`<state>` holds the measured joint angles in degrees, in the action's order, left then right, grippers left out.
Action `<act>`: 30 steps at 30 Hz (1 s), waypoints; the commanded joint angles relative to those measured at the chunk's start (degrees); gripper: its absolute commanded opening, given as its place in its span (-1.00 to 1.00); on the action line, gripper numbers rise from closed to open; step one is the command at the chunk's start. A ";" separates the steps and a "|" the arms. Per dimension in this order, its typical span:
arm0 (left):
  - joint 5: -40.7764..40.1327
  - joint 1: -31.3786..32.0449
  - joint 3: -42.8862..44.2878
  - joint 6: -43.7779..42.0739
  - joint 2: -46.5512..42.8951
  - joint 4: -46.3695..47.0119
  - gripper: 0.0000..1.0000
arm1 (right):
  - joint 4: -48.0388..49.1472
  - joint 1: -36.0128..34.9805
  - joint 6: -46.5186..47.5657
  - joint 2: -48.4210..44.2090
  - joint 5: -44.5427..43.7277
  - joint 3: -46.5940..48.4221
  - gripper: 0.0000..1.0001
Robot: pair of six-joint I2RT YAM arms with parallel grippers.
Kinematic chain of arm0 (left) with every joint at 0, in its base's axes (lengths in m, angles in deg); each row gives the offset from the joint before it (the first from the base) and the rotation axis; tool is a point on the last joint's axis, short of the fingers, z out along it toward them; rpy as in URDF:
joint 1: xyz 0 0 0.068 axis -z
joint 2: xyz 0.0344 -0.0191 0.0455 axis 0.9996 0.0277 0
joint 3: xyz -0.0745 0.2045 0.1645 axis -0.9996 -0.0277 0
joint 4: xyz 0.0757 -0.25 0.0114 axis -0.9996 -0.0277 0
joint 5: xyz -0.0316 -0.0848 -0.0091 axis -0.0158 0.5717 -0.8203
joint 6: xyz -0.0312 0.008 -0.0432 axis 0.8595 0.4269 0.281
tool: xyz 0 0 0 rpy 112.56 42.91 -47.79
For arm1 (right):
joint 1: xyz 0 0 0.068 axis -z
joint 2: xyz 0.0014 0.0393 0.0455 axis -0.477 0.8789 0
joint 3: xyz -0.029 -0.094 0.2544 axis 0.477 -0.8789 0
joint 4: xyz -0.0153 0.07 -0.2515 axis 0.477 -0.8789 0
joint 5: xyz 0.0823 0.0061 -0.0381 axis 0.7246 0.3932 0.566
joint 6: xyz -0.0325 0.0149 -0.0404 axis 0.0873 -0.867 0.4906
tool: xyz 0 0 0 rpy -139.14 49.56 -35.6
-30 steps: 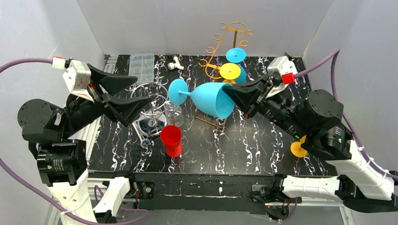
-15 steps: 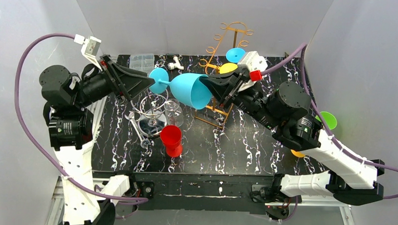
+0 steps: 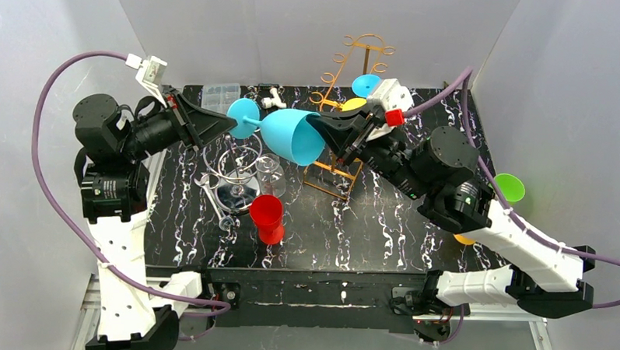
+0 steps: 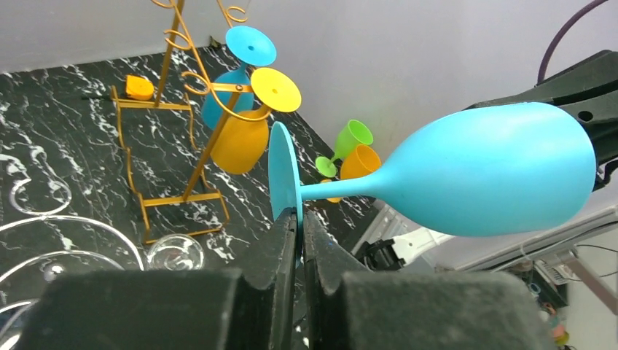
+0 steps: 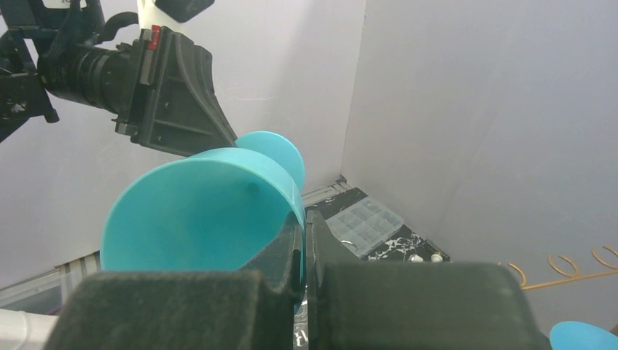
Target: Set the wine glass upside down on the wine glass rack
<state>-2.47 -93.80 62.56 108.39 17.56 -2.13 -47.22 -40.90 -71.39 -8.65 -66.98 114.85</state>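
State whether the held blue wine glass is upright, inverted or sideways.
Sideways: the wine glass lies horizontal, its foot pinched by the left gripper, its rim by the right gripper.

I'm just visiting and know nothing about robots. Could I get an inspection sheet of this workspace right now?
Surface: black marbled table, no spills seen.
Job's things: blue wine glass held sideways in the air between both arms; gold wine glass rack at the back, blue glass and yellow glass hanging on it.
Clutter: red glass, clear glasses, parts box; green glass and orange glass by the right edge.
Grippers: left gripper, jaws shut on the glass's foot; right gripper, jaws shut on its rim.
Cables: purple cable loops off each arm, clear of the glasses.
Surroundings: plain white walls on three sides.
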 commanded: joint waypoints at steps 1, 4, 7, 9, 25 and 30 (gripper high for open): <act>0.55 -0.12 1.18 -3.67 -0.50 -0.61 -0.86 | 7.14 0.13 -2.22 0.01 1.52 -0.68 -0.92; 2.00 0.01 1.67 -5.16 -0.01 -0.48 -0.57 | 7.96 0.13 -3.56 0.50 3.01 -1.31 -0.90; 1.59 0.30 1.97 -8.97 0.03 -0.43 -1.00 | 8.56 0.13 -5.10 0.73 4.18 -2.16 -0.67; 1.27 0.30 2.71 -13.83 -0.46 -0.77 -1.00 | 8.04 0.13 -5.80 0.68 4.96 -2.30 -0.25; 5.04 0.32 6.86 -74.47 -8.03 8.35 -1.00 | -26.05 0.13 -5.34 -2.94 18.82 6.93 0.97; 7.98 0.28 5.36 -84.89 -11.68 9.78 -1.00 | -21.73 0.13 -8.50 1.69 23.96 10.33 0.97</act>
<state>1.95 -93.76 69.47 37.58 7.44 4.12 -71.76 -40.87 -77.07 -9.79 -49.84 121.60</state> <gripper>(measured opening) 0.028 0.983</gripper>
